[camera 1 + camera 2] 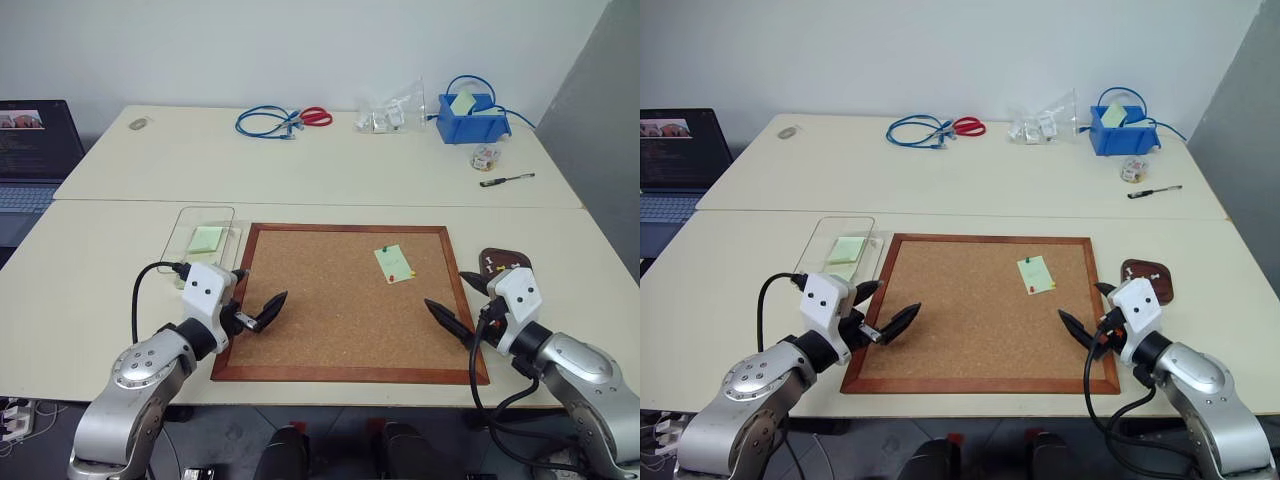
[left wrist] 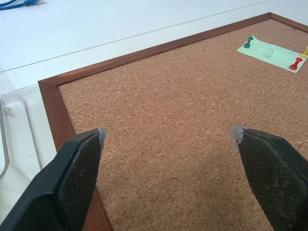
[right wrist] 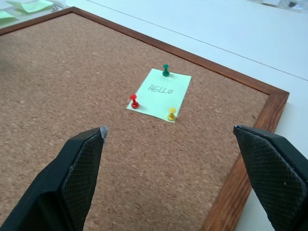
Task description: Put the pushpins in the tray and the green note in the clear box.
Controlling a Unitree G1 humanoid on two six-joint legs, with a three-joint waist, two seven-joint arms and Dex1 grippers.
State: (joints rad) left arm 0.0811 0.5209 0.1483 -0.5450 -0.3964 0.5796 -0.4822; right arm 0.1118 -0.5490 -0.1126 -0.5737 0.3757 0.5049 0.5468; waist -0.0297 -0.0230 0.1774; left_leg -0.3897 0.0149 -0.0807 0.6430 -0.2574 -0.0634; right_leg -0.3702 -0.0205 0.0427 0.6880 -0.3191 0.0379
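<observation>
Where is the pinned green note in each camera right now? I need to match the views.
Left eye view: green note on the cork board's far right part.
Right eye view: same spot.
Left wrist view: far corner of the board.
Right wrist view: centre.
Shared landmark: the green pushpin at the note's far edge.

Head pair above; wrists near corkboard [image 1: 350, 300].
</observation>
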